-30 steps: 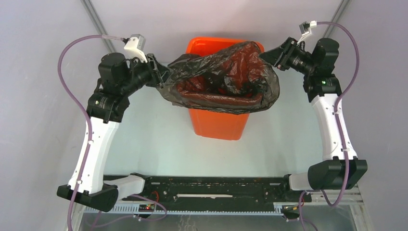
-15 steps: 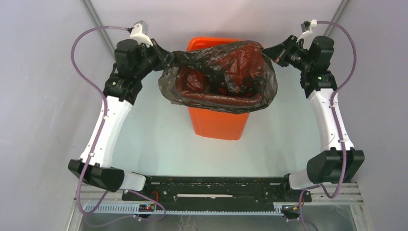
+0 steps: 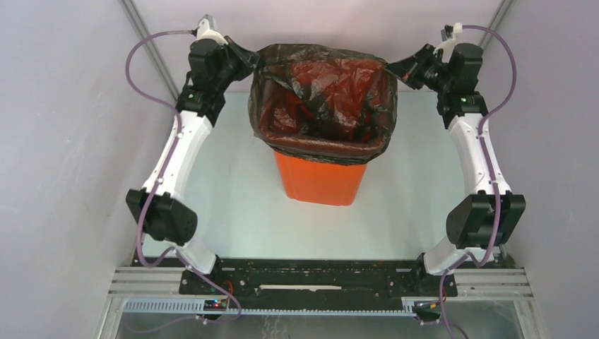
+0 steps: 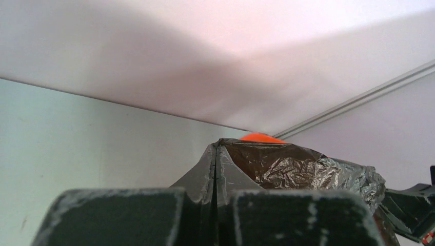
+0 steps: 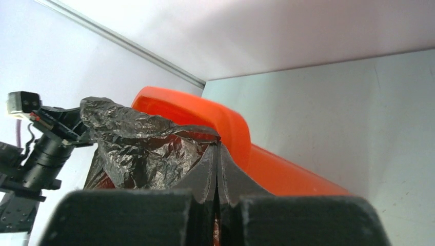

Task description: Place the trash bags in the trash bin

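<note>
The black glossy trash bag (image 3: 321,99) hangs open over the top of the orange trash bin (image 3: 323,180), its mouth stretched wide and its film draped down at the front of the bin's upper part. My left gripper (image 3: 256,62) is shut on the bag's far-left rim corner. My right gripper (image 3: 390,69) is shut on the far-right rim corner. In the left wrist view the shut gripper (image 4: 216,148) pinches the bag (image 4: 302,166), with a bit of bin (image 4: 261,137) behind. In the right wrist view the shut gripper (image 5: 218,146) pinches the bag (image 5: 143,141) beside the bin's rim (image 5: 225,120).
The bin stands mid-table on the pale green surface (image 3: 226,205). Grey walls (image 3: 63,141) enclose left, right and back. A black rail (image 3: 311,272) with the arm bases runs along the near edge.
Both grippers moved farther back with the bag's rim. The bag's mouth is now stretched wider and squarer, held above the bin's top, the far rim still bare.
</note>
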